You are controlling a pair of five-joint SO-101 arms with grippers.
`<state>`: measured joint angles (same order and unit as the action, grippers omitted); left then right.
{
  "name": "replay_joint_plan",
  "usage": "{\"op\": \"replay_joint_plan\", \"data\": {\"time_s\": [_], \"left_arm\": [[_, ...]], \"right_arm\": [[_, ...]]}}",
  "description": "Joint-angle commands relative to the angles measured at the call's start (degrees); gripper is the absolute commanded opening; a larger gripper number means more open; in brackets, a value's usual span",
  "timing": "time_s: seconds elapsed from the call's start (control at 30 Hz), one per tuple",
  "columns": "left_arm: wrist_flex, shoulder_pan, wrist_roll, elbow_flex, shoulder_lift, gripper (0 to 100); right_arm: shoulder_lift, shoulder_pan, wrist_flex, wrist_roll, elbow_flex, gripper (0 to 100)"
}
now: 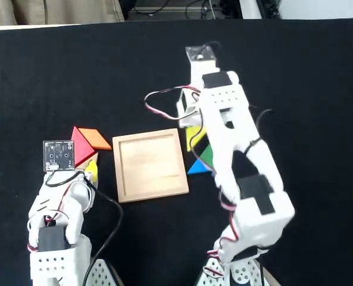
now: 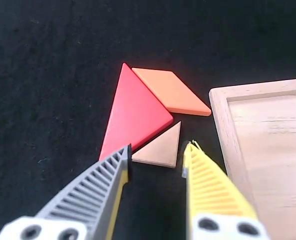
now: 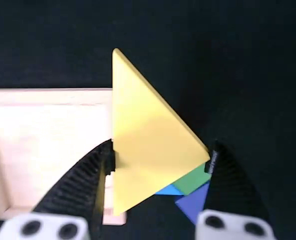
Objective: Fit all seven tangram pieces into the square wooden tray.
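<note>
The square wooden tray [image 1: 149,164] lies mid-table with nothing in it. My right gripper [image 1: 194,134] is shut on the large yellow triangle [image 3: 148,135], held by its edges beside the tray's [image 3: 48,145] right rim. Under it lie a green piece [image 3: 195,180] and blue pieces [image 3: 192,202], also seen as green [image 1: 207,154] and blue [image 1: 199,168]. My left gripper [image 2: 158,147] is open just short of a small tan triangle [image 2: 160,150]. The red triangle [image 2: 133,112] and orange parallelogram [image 2: 170,90] touch it, left of the tray [image 2: 220,115].
Black cloth covers the table. The right arm's body [image 1: 247,179] stretches over the table to the right of the tray. The left arm's base [image 1: 57,238] sits at the front left. A red and white cable [image 1: 158,104] loops behind the tray.
</note>
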<state>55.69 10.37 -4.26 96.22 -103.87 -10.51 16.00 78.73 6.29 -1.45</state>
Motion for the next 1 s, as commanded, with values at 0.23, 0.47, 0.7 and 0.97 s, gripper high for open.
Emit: {"op": "replay_joint_plan", "data": {"time_s": [0.23, 0.47, 0.7, 0.97], "left_arm": [[-1.41, 2.86, 0.62, 0.66, -0.44, 18], [-1.49, 2.86, 0.62, 0.66, -0.44, 18], [-3.34, 2.95, 0.62, 1.10, -0.44, 18], [-3.43, 2.86, 0.62, 1.10, -0.44, 18]], "right_arm": [[-2.95, 17.85, -4.48, 3.25, 0.04, 18.1], [-9.98, 20.57, -5.27, 12.75, 0.57, 17.8], [-10.51, 27.96, -5.45, 14.59, 2.07, 17.8], [-10.77, 28.84, -5.19, 13.10, 2.42, 21.4]]}}
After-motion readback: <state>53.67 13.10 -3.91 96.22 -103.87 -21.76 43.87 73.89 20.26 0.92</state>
